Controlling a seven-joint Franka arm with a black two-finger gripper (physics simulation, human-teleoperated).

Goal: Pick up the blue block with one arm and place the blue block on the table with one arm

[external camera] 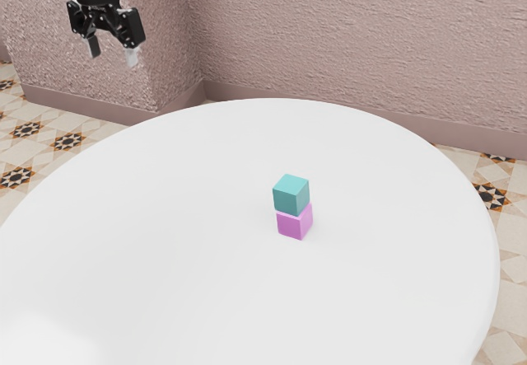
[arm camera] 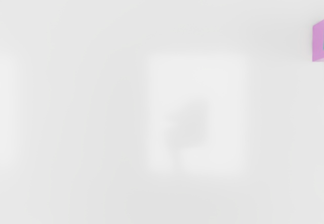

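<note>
Blue block [external camera: 291, 195] rests on the pink block [external camera: 293, 224].

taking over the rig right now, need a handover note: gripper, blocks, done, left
Gripper: open, empty, raised in the air off toward the exterior view's left, well away from the blocks.
Blue block: teal-looking, stacked on the pink block, a little offset on it.
Pink block: sits on the white table.
Done: neither the pick nor the place.
Left: bring the gripper over the stack, grip the blue block, lift it off and set it on the table. I'd lift straight up, since the pink one could shift.
</note>
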